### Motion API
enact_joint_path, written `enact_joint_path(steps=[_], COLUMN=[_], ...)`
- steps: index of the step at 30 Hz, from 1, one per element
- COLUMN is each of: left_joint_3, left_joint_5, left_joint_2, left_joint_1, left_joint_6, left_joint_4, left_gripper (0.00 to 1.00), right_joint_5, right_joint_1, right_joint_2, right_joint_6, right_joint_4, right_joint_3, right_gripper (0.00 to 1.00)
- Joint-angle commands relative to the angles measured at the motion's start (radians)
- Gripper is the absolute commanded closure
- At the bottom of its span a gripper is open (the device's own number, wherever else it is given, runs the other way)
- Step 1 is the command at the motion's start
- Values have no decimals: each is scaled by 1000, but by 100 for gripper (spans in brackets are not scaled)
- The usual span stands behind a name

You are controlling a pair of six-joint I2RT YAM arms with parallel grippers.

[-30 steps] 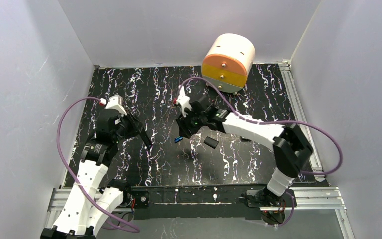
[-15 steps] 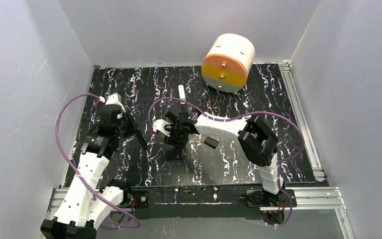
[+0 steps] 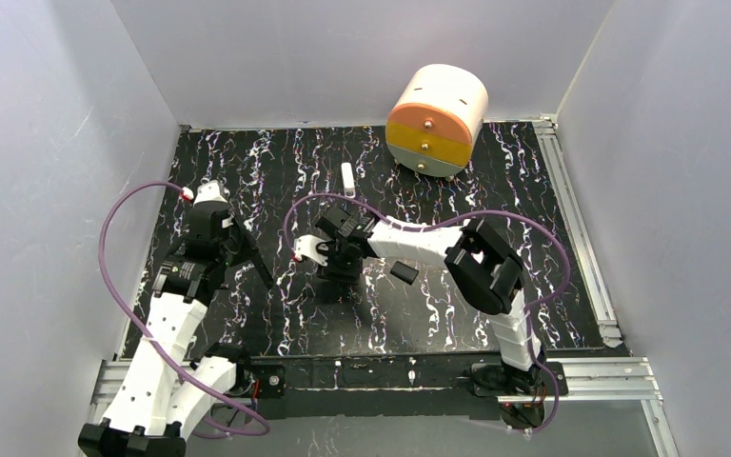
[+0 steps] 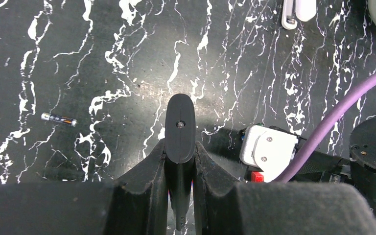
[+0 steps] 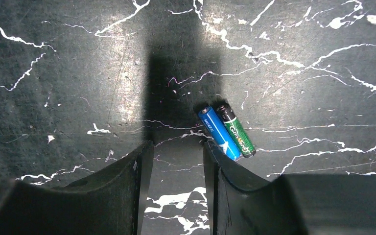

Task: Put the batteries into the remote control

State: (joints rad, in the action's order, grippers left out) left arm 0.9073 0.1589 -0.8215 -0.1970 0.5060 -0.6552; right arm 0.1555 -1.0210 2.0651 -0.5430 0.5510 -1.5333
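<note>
Right wrist: right gripper (image 5: 176,147), half open and empty, sits beside the 2 touching batteries (image 5: 219,132); closing here could roll them away. Left gripper (image 4: 179,149) clamps a black stick (image 4: 179,117).

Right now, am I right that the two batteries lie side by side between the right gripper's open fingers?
Not quite: the blue battery and the green-black battery lie side by side, but outside the open fingers of the right gripper, just past one finger; the gap is empty. The right wrist view shows it.
</note>
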Motion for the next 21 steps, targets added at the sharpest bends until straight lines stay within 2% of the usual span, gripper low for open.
enact_joint_path(steps=[1, 12, 21], left_joint_3=[43, 41, 41], left_joint_5=[104, 99, 126], left_joint_2=[30, 22, 18], left_joint_1=[10, 13, 17], left_joint_6=[9, 8, 12], left_joint_4=[-47, -41, -47], left_gripper=[100, 100, 100], right_joint_5=[-14, 8, 32], right_joint_1=[3, 2, 6], right_joint_2=[16, 11, -37], right_joint_6=[-21, -25, -23], right_joint_4=[-23, 3, -83], right_joint_3=[-48, -74, -57], right_gripper=[49, 51, 48])
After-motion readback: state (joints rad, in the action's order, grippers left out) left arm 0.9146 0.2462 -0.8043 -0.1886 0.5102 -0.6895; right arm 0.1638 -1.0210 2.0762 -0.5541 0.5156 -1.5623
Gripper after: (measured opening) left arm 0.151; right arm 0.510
